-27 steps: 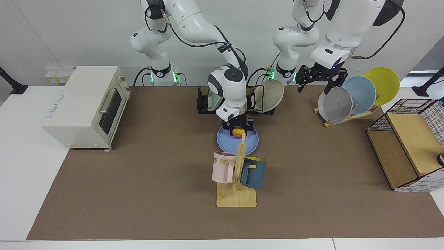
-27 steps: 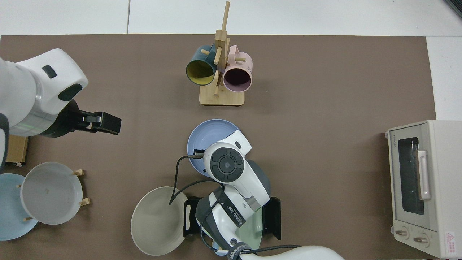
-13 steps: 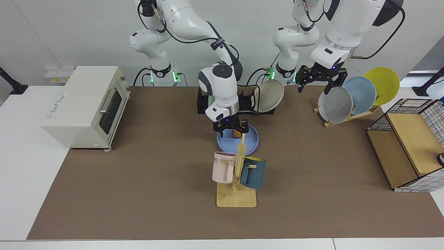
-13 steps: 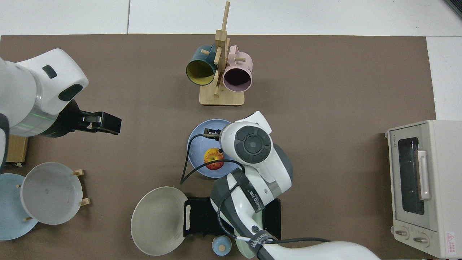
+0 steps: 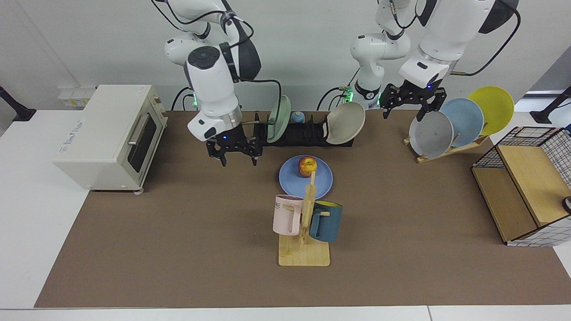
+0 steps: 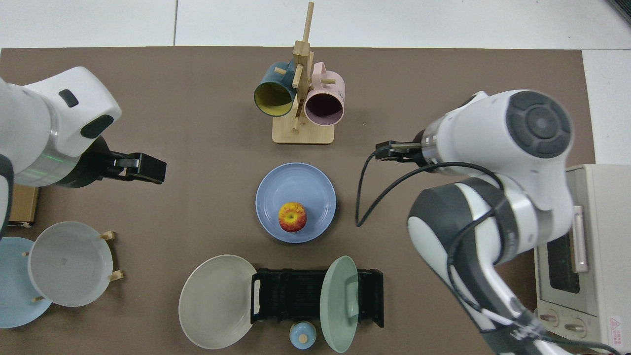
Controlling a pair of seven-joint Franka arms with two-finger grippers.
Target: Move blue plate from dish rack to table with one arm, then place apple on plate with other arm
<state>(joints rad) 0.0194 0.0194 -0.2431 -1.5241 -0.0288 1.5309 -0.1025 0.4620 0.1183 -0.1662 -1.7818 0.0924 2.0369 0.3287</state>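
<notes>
The top view lays the blue plate (image 6: 296,202) open, flat on the brown mat (image 6: 443,74), with the apple (image 6: 292,217) resting inside it toward the 6 o'clock part of the rim; the facing view adds height, showing the apple (image 5: 307,166) standing on the blue plate (image 5: 306,179) partly behind the post of the wooden mug stand (image 5: 304,232). Only the facing view shows both sets of jaws plainly: the right gripper (image 5: 233,156) hangs above the mat with its jaws spread and holding nothing, and the left gripper (image 5: 412,107) hovers over the mat, clear of the grey plate (image 5: 431,134) on the tilted wooden plate rack (image 5: 446,151), its jaws apart and empty too. From above, the right arm's jaws stick out partly from under its wrist, while the left gripper (image 6: 143,168) shows as a black block. The tabletop (image 5: 31,200) is white under the wide mat, backed by a pale wall. The black dish rack (image 6: 315,295), at 6 o'clock from the plate in the top view, holds a pale green plate (image 6: 339,303) and a beige plate (image 6: 217,301). A toaster oven (image 5: 111,136) sits at the facing view's 9 o'clock edge. In that view the apple lies at 3 o'clock from the right gripper, apart from it, and at about 8 o'clock from the left gripper, well apart.
</notes>
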